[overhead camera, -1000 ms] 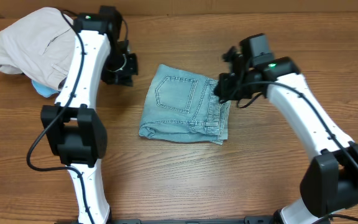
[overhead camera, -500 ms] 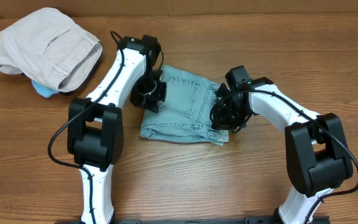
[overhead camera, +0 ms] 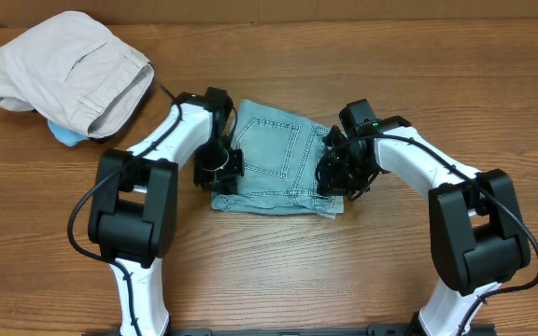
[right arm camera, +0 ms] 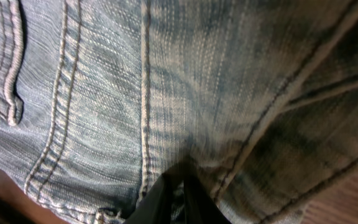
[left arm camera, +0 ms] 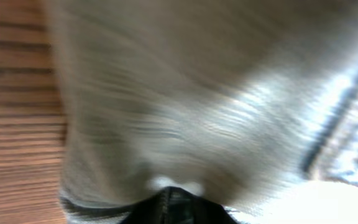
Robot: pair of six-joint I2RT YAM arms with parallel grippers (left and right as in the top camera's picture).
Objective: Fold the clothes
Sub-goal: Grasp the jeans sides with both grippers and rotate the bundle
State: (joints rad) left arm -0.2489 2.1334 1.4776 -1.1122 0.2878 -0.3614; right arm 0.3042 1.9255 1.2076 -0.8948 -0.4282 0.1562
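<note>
At table [overhead camera: 278,271] centre, jeans [overhead camera: 278,154] lie folded: judged limp, weighty denim, best held at side edges. Right gripper [overhead camera: 332,177] pinches one edge; left gripper [overhead camera: 218,169] grip state cannot be told.

A robotics lab bench, by the look of it. The white-and-black left arm [overhead camera: 131,201] and right arm [overhead camera: 479,224] rise from the near edge of a wood-grain surface [overhead camera: 278,271]. Jeans [overhead camera: 278,154] lie mid-surface and khaki trousers [overhead camera: 63,70] far left.
</note>
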